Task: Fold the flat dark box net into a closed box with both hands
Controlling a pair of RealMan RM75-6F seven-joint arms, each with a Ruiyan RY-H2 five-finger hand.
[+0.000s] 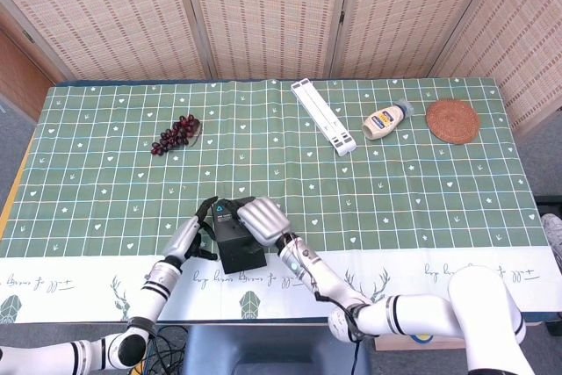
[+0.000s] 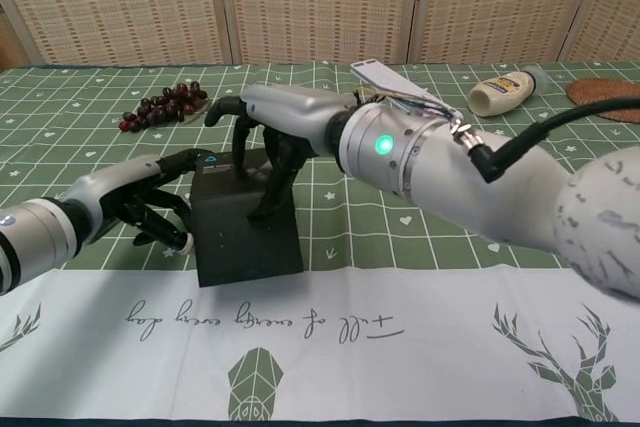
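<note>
Black box [image 1: 237, 243]; green white-grid tablecloth [image 1: 114, 191]; dk red grapes [image 1: 174, 134].

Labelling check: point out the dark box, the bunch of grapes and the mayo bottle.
Dark cardboard box [image 2: 245, 232]: chest view, front face.
Dark red bunch of grapes [image 1: 174, 135]: head view, middle of the cluster.
Cream squeeze bottle with yellow label [image 1: 384, 121]: head view, on the label.

- Left hand [image 2: 150, 202] low near the front table edge, fingers spread and curled, pressed against the left side of the dark box [image 2: 240, 232]; forearm reaching in from the lower left.
- Right hand [image 2: 275, 137] laid palm-down over the box top, fingers draped down its front face; silver forearm stretching in from the right, green light on the wrist.
</note>
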